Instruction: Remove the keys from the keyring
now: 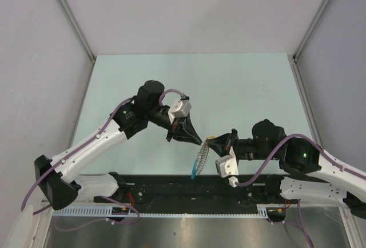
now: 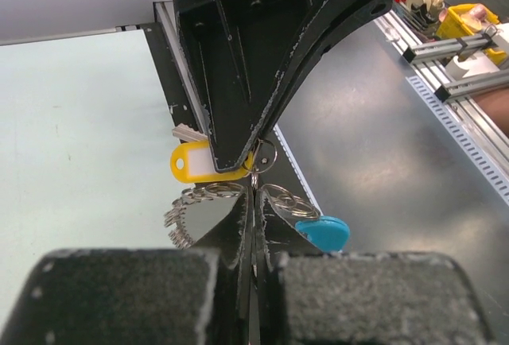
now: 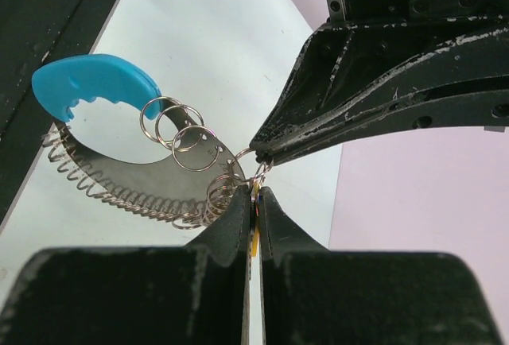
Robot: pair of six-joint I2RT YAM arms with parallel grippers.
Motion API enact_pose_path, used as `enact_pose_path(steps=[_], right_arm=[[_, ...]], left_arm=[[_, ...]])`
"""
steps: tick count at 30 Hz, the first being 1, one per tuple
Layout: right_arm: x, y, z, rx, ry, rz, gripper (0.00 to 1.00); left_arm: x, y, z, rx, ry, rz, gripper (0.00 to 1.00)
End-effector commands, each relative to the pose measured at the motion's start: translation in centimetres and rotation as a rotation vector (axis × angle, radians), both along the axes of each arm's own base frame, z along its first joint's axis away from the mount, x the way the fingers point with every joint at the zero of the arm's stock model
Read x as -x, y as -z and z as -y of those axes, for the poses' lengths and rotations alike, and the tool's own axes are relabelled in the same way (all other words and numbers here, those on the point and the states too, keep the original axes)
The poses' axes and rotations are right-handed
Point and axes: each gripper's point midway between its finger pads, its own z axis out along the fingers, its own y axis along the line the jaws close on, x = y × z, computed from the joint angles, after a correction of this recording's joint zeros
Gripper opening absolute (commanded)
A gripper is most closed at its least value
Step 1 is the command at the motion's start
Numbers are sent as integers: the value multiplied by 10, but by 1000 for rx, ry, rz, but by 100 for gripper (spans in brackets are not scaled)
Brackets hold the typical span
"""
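At the near edge of the table, a black rail [image 1: 171, 186] runs between the bases of two white robot arms. Just beyond it the keys [image 1: 200, 158] hang in mid-air above the table: a fan of thin silvery pieces with several small rings. A bright blue piece [image 1: 194, 172] is the lowest part of the bunch.

Just above the bunch, the two arms meet tip to tip. The left gripper [image 1: 197, 139] reaches in from the left with its fingers pressed together. From its wrist camera it appears to be pinching thin metal right at the keyring [image 2: 263, 154], the small silver loop sitting between the two tips. The right gripper [image 1: 211, 142] reaches in from the right with its fingers also together, clamped on a yellow key tag [image 2: 191, 162]. A sliver of yellow shows between its own fingers in the right wrist view. Behind the tag a silvery key [image 2: 184, 132] sticks out. Beyond the grippers, the pale green table [image 1: 229, 88] stretches back to grey walls.

The step in hand looks like working the first item off the loop, with one arm steadying the ring and the other holding the tag. No key appears to be free yet. The next move probably calls for a small, careful pull or twist that slides the tag along the ring's split. The grip on the ring must hold, or the whole bunch could drop.
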Motion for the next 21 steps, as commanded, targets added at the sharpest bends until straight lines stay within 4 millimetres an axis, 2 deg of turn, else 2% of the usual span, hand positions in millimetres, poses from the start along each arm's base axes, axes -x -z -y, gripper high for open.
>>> enact_pose_path(steps=[1, 7, 21], right_arm=[[-1, -43, 6, -121, 28, 37, 0], [0, -49, 8, -150, 31, 34, 0], [-5, -65, -3, -200, 20, 85, 0]], left_arm=[[18, -13, -9, 35, 36, -26, 0], [11, -25, -14, 108, 5, -47, 0], [2, 5, -12, 95, -79, -65, 0]])
